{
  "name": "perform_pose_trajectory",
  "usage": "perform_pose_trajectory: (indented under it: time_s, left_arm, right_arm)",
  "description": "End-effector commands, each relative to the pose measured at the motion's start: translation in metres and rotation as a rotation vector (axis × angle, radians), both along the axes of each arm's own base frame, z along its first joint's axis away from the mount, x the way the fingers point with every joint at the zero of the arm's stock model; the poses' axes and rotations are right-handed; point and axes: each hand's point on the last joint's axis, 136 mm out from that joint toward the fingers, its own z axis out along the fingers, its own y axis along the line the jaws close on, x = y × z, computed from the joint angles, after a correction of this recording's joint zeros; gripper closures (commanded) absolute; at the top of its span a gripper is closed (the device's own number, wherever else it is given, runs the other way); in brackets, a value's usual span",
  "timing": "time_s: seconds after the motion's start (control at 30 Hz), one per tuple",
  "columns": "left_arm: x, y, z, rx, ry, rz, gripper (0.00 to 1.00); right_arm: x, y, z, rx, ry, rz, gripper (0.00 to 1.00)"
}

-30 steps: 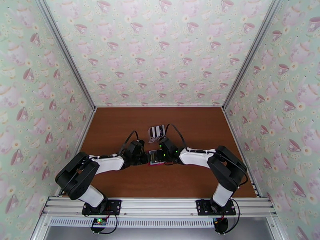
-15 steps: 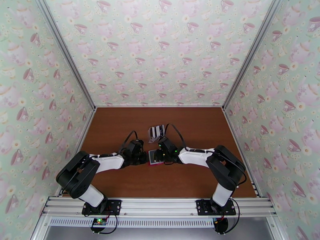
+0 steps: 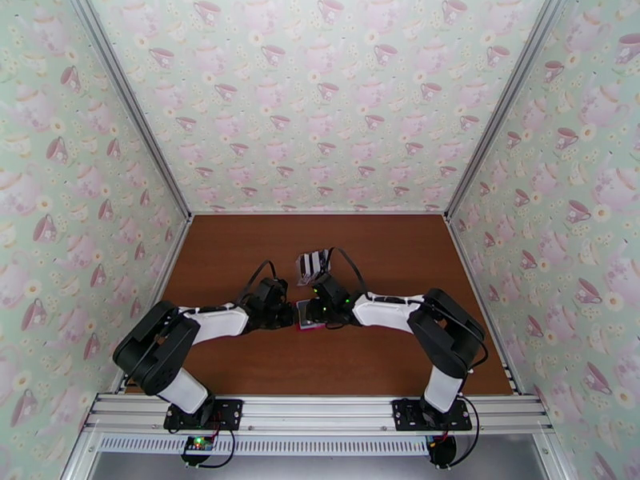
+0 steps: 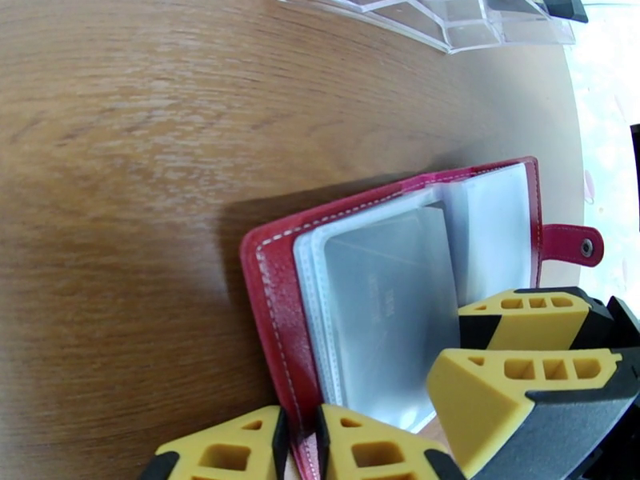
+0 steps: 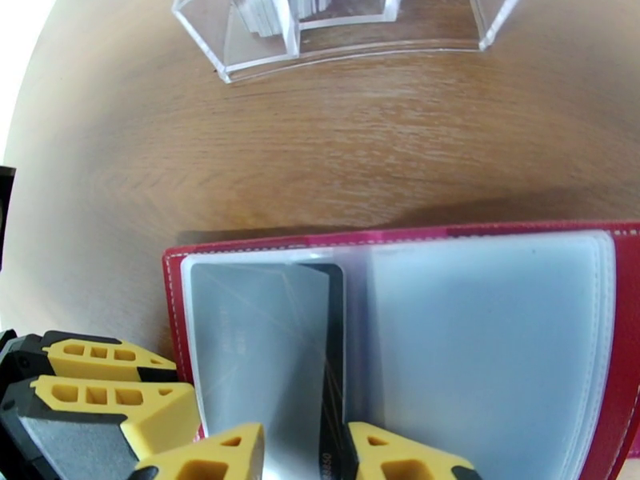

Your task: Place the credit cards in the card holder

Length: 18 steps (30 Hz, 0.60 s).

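The red card holder (image 3: pixel 306 318) lies open on the brown table between both grippers, clear pockets up. My left gripper (image 4: pixel 300 454) is shut on the near edge of the card holder's (image 4: pixel 272 314) red cover. My right gripper (image 5: pixel 308 458) is partly open over a dark credit card (image 5: pixel 334 354) that sits mostly inside the left pocket of the card holder (image 5: pixel 400 234), under the clear sleeve. In the top view my left gripper (image 3: pixel 286 315) and right gripper (image 3: pixel 316 314) nearly touch. The right gripper's fingers (image 4: pixel 520 314) are over the wallet's left pocket and spine.
A clear plastic rack (image 3: pixel 314 266) holding more cards (image 5: pixel 264 6) stands just behind the wallet. Patterned walls close in the table on three sides, with bare brown tabletop (image 3: pixel 384 250) around the arms.
My left gripper has closed on the wallet's edge. The right arm has shifted slightly left toward the wallet. The wallet stays in place.
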Motion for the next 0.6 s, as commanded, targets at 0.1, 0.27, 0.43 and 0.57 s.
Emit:
perform_pose_trajectory:
  time_s: [0.1, 0.27, 0.43, 0.57]
  left_arm:
    - [-0.027, 0.034, -0.031, 0.137, 0.147, 0.005, 0.74]
    - [-0.022, 0.04, -0.022, 0.135, 0.131, 0.014, 0.71]
    - [-0.018, 0.044, -0.016, 0.132, 0.121, 0.024, 0.7]
    - [-0.016, 0.046, -0.012, 0.117, 0.115, 0.03, 0.69]
  right_arm:
    - [-0.004, 0.015, 0.029, 0.043, -0.053, 0.04, 0.6]
    - [0.001, 0.001, 0.049, 0.038, -0.094, 0.024, 0.57]
    - [0.002, -0.011, 0.059, 0.033, -0.111, 0.007, 0.56]
    - [0.002, -0.02, 0.063, 0.031, -0.117, -0.007, 0.56]
